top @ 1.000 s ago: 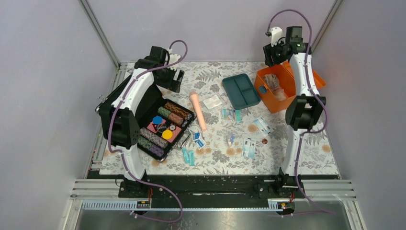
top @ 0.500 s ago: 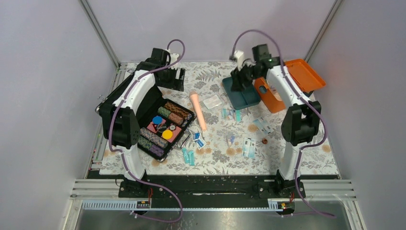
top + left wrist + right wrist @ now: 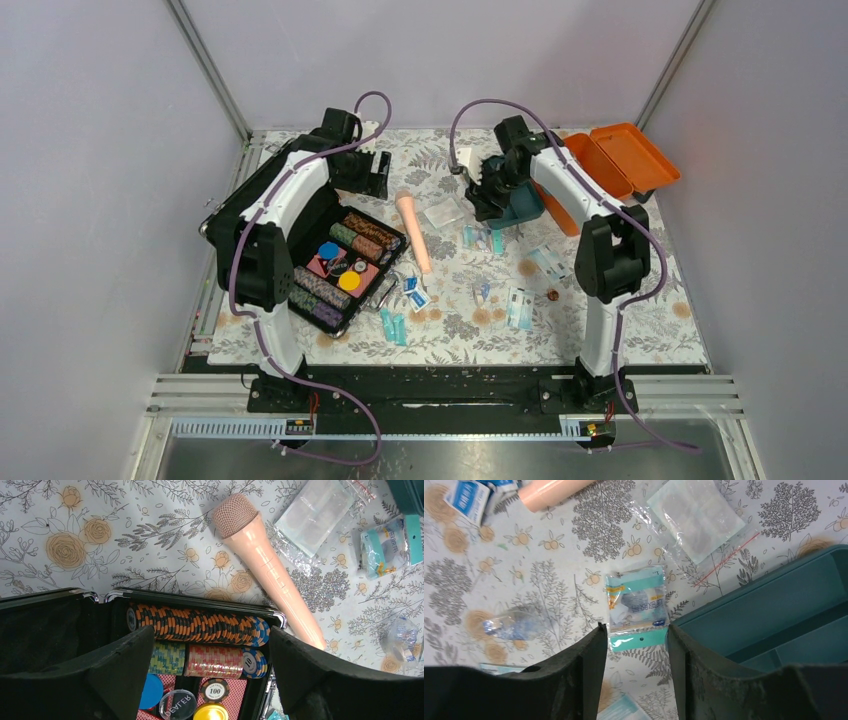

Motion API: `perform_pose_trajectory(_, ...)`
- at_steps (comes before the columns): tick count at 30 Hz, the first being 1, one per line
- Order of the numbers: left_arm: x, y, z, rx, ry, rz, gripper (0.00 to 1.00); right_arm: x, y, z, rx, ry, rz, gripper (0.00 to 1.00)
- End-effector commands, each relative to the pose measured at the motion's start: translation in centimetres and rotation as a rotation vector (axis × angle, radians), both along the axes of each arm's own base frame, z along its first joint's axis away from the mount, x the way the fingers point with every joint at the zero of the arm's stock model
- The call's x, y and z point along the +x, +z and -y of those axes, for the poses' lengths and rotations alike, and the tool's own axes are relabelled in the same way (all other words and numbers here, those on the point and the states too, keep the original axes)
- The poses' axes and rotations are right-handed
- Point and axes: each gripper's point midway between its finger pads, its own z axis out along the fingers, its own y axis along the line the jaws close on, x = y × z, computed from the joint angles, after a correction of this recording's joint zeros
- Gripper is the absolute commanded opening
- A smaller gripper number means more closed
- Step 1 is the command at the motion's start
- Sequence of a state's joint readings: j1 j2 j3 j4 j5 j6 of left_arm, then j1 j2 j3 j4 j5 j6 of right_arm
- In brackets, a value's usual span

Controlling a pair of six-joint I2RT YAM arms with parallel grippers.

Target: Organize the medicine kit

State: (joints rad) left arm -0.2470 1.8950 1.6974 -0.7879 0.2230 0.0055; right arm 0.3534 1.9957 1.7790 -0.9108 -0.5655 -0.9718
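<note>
The medicine kit (image 3: pixel 592 165) is an orange box at the back right with its lid (image 3: pixel 633 155) swung open. Its dark teal divided tray (image 3: pixel 784 615) lies on the mat beside it, partly under my right arm in the top view (image 3: pixel 527 205). My right gripper (image 3: pixel 636 630) hovers open left of the tray. Its fingertips flank the teal end of a small white-and-teal packet (image 3: pixel 636 605) lying flat on the mat. My left gripper (image 3: pixel 212 635) hangs open and empty above the back corner of the black chip case (image 3: pixel 200 625).
A peach microphone-shaped object (image 3: pixel 413 230) lies between the case (image 3: pixel 340 265) and the tray. A clear zip bag (image 3: pixel 696 515) sits just beyond the packet. Several small blue and teal packets (image 3: pixel 520 305) are scattered over the floral mat towards the front.
My right arm swung left from above the orange box, across the teal tray, and came down over the white-and-teal packet. The left arm has barely moved.
</note>
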Motion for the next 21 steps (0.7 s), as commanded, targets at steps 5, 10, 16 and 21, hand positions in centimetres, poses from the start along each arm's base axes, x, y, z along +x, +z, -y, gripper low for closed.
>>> perform_pose_trajectory(5, -0.1, 1.4, -0.1, 0.002, -0.026, 0.051, 0.84, 0.5, -2.9, 0.2, -0.107, 0.146, 0.031, 0.53)
perform_pose_trajectory(10, -2.1, 0.2, -1.0, 0.047, -0.052, 0.007, 0.84, 0.1, -4.2, 0.5, -0.131, 0.204, 0.054, 0.53)
perform_pose_trajectory(16, -4.8, -1.0, -2.6, 0.111, -0.091, -0.006, 0.84, -1.3, -5.8, 1.5, -0.194, 0.279, 0.064, 0.53)
perform_pose_trajectory(21, -3.9, -0.8, -2.4, 0.117, -0.087, 0.006, 0.84, -1.3, -7.3, 0.7, -0.201, 0.278, 0.086, 0.54)
